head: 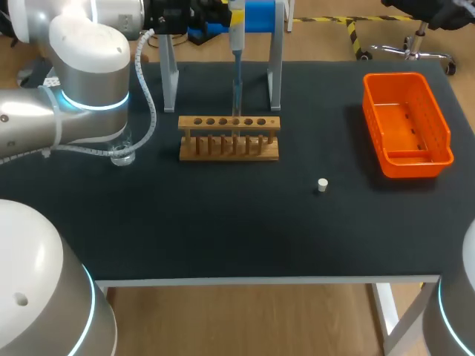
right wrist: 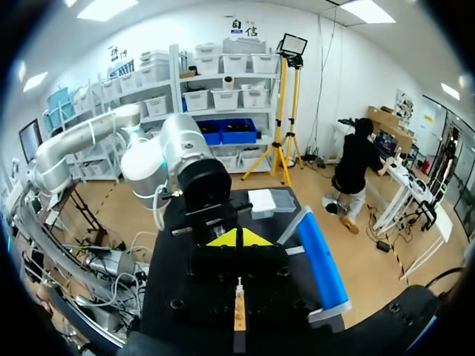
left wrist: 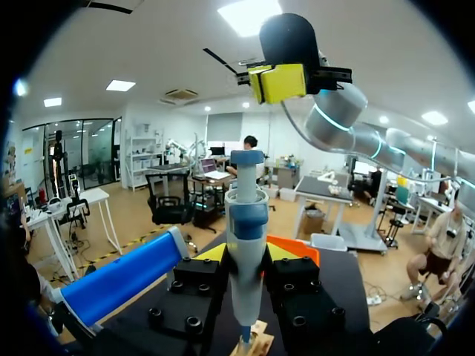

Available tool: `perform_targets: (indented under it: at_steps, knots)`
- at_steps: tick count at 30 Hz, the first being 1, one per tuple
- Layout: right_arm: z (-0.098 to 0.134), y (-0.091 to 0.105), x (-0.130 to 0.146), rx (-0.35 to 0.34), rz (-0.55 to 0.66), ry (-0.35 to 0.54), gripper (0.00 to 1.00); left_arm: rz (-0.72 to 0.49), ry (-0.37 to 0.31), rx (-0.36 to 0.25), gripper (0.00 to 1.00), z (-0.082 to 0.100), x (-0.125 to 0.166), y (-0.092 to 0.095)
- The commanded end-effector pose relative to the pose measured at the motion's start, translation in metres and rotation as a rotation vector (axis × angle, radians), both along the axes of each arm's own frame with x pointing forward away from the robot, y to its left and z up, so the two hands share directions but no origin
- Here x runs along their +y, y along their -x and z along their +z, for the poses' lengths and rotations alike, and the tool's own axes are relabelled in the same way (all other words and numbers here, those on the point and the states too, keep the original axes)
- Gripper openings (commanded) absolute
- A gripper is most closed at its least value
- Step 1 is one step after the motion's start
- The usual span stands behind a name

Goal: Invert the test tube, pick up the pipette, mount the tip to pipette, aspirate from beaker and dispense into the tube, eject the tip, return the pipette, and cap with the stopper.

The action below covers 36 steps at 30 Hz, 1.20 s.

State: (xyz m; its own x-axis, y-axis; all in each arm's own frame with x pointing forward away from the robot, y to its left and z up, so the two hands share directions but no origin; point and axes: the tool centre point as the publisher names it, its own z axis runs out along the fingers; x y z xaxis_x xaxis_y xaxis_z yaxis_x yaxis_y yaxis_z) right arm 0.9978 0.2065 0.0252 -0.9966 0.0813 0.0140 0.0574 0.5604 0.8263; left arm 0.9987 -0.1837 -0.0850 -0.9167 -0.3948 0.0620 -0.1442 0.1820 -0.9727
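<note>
Pipette [left wrist: 245, 222] stands upright, its long axis vertical, plunger end up and narrow end pointing straight down at the wooden rack [head: 229, 139]. The left gripper [left wrist: 245, 256] pinches its barrel from both sides, with a yellow tip showing at each flank.

The head view sets this at the far middle of the table [head: 223, 222], between the grey legs of the stand [head: 170, 78]. There the pipette's lower end reaches a hole near the middle of the rack's top bar. Whether a tube sits in that hole I cannot tell.

Only the head view shows the glass beaker [head: 123, 154], just beside the left arm [head: 89, 81]. It also shows the small white stopper [head: 321, 185] lying alone, nearer than the rack and to its right, and the orange basket [head: 407, 122] at the far right.

Only the left wrist view shows the pipette's blue-collared head close up, with a blue roll [left wrist: 122, 278] beside the gripper. High above the pipette and apart from it is the right gripper [left wrist: 278, 83], its yellow tips pressed together. The right wrist view shows those same two tips meeting along a thin line, with the left arm beyond them.
</note>
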Motion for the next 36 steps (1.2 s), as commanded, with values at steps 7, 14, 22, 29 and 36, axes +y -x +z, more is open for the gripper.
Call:
perform_targets:
  at_steps: [7,14,22,29,36]
  knots:
    - [0.001,0.016,-0.053,-0.019,-0.03,0.031,1.0,0.002,0.002,-0.001,0.0,0.0,-0.001,-0.001]
    - [-0.028,0.028,-0.088,-0.022,-0.003,0.033,1.0,0.002,0.002,-0.001,0.0,0.0,-0.001,-0.001]
    - [-0.083,0.055,-0.104,-0.034,0.102,0.019,1.0,0.002,0.002,-0.001,0.0,0.0,-0.001,-0.001]
    - [-0.132,0.065,-0.099,-0.014,0.146,0.039,1.0,0.002,0.002,-0.001,0.0,0.0,-0.001,-0.001]
    - [-0.166,0.06,-0.085,0.019,0.145,0.062,1.0,0.002,0.002,-0.001,0.0,0.0,-0.001,-0.001]
